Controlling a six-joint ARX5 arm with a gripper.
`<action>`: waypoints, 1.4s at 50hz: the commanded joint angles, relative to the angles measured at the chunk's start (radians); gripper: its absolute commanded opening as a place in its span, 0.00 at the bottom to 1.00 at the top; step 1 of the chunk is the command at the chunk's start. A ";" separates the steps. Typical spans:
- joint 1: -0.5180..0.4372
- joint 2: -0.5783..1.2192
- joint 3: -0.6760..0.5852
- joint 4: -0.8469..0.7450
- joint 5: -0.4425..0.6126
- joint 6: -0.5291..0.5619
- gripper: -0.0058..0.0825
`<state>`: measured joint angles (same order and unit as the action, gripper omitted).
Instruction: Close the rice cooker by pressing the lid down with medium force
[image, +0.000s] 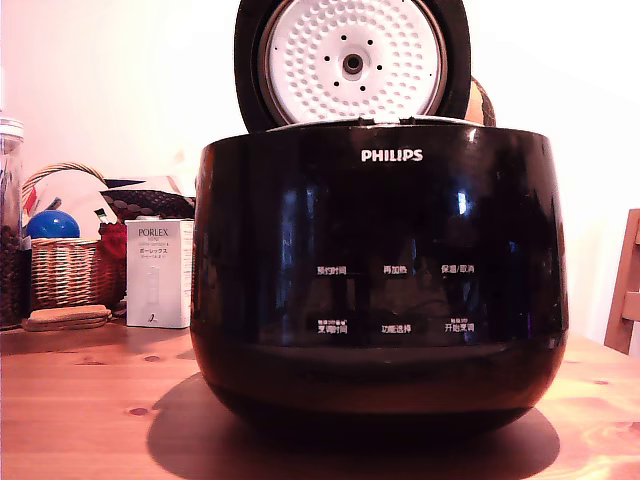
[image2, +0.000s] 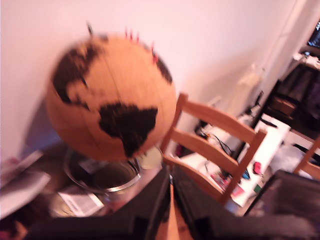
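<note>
Rice cooker (image: 378, 290), glossy black and rounded, was seated on the wooden table (image: 90, 410), its perforated white-faced lid (image: 352, 62) raised upright. Black gripper (image2: 171, 210) fingers were seen nearly touching, nothing held.

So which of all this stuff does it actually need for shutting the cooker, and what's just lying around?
Needed:
rice cooker
its lid, standing open
the claw, seen only in the wrist view

Just lying about:
white Porlex box
wicker basket with a blue ball
glass jar
cork globe
wooden chair

Home: wooden table (image: 80, 400), wicker basket (image: 65, 270), globe (image2: 110, 95)
</note>
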<state>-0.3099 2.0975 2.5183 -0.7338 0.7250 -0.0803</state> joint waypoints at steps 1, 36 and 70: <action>-0.023 0.025 -0.003 0.012 0.005 -0.010 0.04; -0.113 0.117 -0.003 -0.132 0.000 0.031 0.04; -0.213 0.113 -0.003 -0.371 -0.087 0.121 0.04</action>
<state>-0.4641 2.1719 2.5450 -1.0824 0.6540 0.0162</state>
